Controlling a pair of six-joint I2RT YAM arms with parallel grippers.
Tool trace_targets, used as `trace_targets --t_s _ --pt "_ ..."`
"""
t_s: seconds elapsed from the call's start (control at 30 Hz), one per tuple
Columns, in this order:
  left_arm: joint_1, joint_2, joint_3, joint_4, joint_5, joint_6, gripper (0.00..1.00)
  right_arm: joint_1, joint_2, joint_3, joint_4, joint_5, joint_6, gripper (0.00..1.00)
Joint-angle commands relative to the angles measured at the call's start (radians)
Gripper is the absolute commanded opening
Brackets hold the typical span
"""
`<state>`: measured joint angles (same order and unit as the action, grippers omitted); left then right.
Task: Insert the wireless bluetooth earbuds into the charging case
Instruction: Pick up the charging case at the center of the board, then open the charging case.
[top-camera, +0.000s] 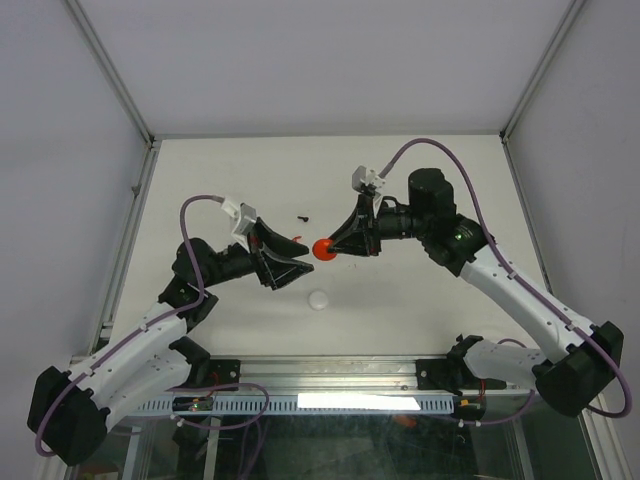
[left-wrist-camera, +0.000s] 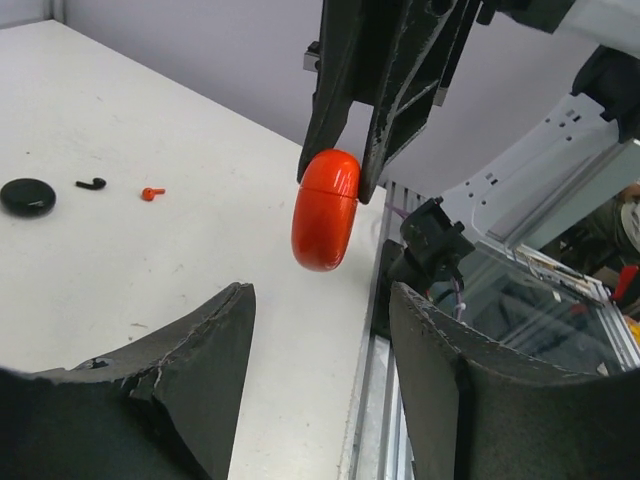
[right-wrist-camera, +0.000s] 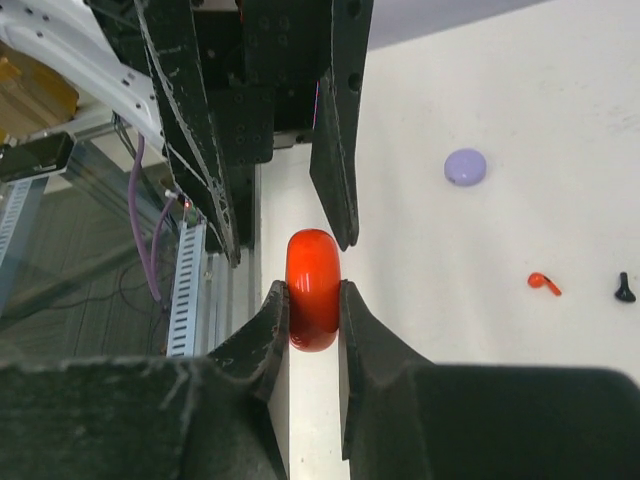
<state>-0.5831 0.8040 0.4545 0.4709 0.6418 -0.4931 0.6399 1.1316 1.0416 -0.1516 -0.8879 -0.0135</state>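
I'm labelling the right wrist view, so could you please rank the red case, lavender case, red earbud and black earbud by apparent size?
1. the red case, though it is nearest the camera
2. the lavender case
3. the red earbud and black earbud look alike, so unranked

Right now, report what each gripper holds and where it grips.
The right gripper pinches the red case across its broad sides, near one end. The left gripper is open and holds nothing.

I am watching the white table (top-camera: 420, 300) carrying a black earbud (top-camera: 302, 216), a red earbud (left-wrist-camera: 152, 193) lying just beside it, a black case (left-wrist-camera: 28, 195) sitting at its other side, and a lavender case (right-wrist-camera: 465, 166) lying on its near-edge side.
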Motion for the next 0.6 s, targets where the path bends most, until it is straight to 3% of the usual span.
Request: trace_targets --t_s 0.0,0.3,0.57 --pt "-0.004 0.041 0.067 0.029 0.125 0.071 0.57 0.003 0.012 0.102 -0.216 -0.017 -0.141 0.01" --pt "-0.007 0.140 0.098 0.119 0.197 0.062 0.53 0.051 0.054 0.178 -0.329 0.006 -0.225 0.01" --pt "-0.019 0.180 0.104 0.142 0.211 0.065 0.43 0.072 0.078 0.202 -0.342 0.019 -0.233 0.01"
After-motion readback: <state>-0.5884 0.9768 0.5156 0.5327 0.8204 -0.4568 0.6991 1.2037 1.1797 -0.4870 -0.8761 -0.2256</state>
